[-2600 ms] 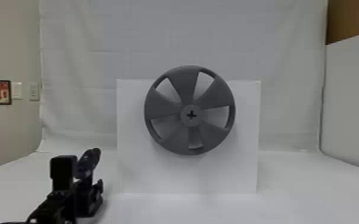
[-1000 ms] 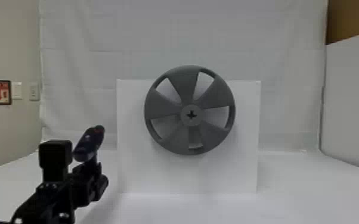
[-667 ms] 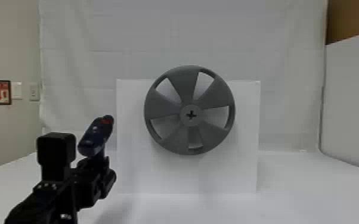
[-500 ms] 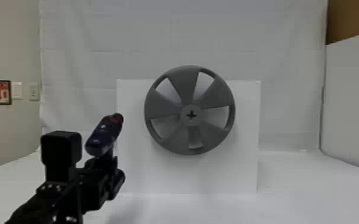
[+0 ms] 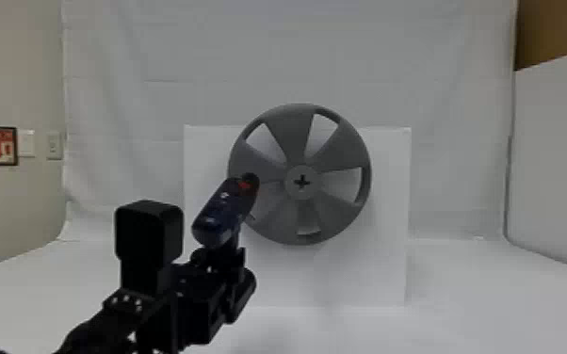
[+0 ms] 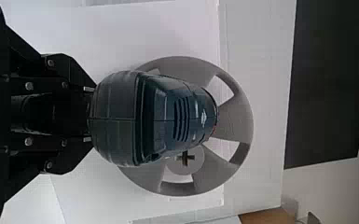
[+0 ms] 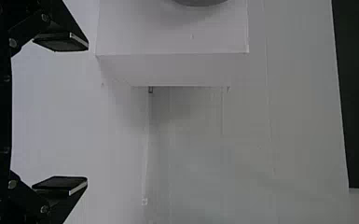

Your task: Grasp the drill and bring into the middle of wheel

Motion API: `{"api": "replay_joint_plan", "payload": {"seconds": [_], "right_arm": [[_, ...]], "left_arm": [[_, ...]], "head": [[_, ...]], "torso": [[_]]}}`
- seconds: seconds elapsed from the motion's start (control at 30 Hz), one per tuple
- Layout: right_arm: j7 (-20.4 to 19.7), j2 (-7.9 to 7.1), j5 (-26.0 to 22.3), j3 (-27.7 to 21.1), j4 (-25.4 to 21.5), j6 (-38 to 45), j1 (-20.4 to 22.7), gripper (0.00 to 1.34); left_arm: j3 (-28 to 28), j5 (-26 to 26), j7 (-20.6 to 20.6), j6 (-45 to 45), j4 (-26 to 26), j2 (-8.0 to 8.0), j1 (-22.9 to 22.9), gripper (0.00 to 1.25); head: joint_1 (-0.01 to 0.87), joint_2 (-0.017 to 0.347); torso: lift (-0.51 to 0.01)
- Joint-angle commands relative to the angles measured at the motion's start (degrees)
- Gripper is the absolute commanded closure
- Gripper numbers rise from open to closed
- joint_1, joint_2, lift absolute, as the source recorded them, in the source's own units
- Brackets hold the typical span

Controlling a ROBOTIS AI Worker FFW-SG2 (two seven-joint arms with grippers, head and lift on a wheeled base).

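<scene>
In the head view my left gripper (image 5: 223, 263) holds up the dark blue drill (image 5: 223, 214), whose red-marked front end overlaps the left part of the grey wheel (image 5: 292, 136). The wheel's hub, with a cross-shaped opening, lies just right of the drill's front end. In the left wrist view my left gripper (image 6: 87, 114) is shut on the drill (image 6: 163, 119), its body covering part of the wheel (image 6: 235, 119); the hub shows beside it. My right gripper (image 7: 77, 114) stands open with nothing between its fingers in the right wrist view.
Behind the wheel stands a white box-like panel (image 5: 367, 268) on the white table (image 5: 485, 301). A white curtain (image 5: 287, 47) hangs at the back, and a white partition (image 5: 560, 155) rises on the right.
From low at the left, my left gripper has risen and moved right toward the wheel, carrying the drill with it. The wheel has kept its place.
</scene>
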Motion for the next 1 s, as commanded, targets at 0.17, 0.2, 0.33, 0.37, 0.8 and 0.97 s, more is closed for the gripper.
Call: {"api": "replay_joint_plan", "payload": {"seconds": [0.17, 0.2, 0.33, 0.37, 0.8, 0.97], "right_arm": [[0.00, 0.72, 0.60, -0.39, 0.04, 0.00, 0.14, 0.27], [0.00, 0.81, 0.69, -0.39, -0.05, 0.00, 0.14, 0.27], [0.00, 0.90, 1.39, 0.58, 0.04, 0.00, -0.13, 0.27], [0.00, 0.90, 1.48, 0.66, 0.04, 0.00, -0.13, 0.27], [0.00, 0.72, 1.56, 1.45, -0.05, 0.00, -0.22, 0.27], [0.00, 0.72, 1.56, 1.72, -0.05, 0.00, -0.30, 0.27]], "left_arm": [[-4.25, 2.70, 0.00, 0.00, -0.69, 0.83, -2.20, 1.22], [-4.60, 2.70, 0.00, 0.00, -0.69, 0.83, -2.47, 1.22], [-5.92, 2.61, 0.00, -0.08, -0.16, 0.83, -3.17, 1.22], [-6.27, 2.70, 0.00, -0.26, 0.10, 0.74, -3.34, 1.22], [-8.64, 3.22, 0.00, -4.30, 5.46, -0.84, -5.72, 1.22], [-8.73, 3.13, 0.00, -5.36, 8.19, -1.90, -6.86, 1.22]], "head": [[0.054, 0.031], [0.054, 0.031], [0.054, 0.031], [0.054, 0.031], [0.054, 0.031], [0.054, 0.031]], "torso": [[-0.403], [-0.403], [-0.403], [-0.403], [-0.403], [-0.403]]}}
